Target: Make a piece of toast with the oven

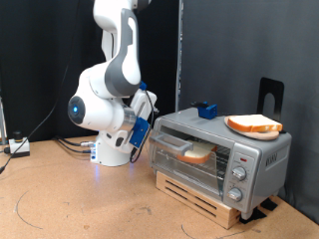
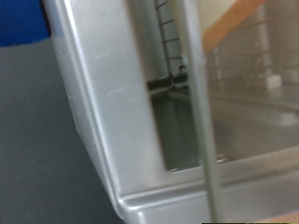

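Right now we see the two-finger gripper [image 1: 148, 121] beside the boxy silver toaster oven [image 1: 221, 156], at its exterior-left end; finger spread unclear. One cream, brown-crusted bread slice [image 1: 198, 153] sits inside, another [image 1: 253, 124] on its top.

Brushed silver metal on the oven [image 1: 261, 157], a soft satin sheen along its edge in the wrist view, and the glass door [image 1: 191, 151] is clear and reflective. The piece of toast [image 1: 253, 124] on top looks matt, pale and crumbly with a browner crust. Underneath, slatted bare wood for the pallet [image 1: 204, 198]; the counter [image 1: 80, 204] is matt brown. The arm [image 1: 105, 100] gleams in glossy white plastic.
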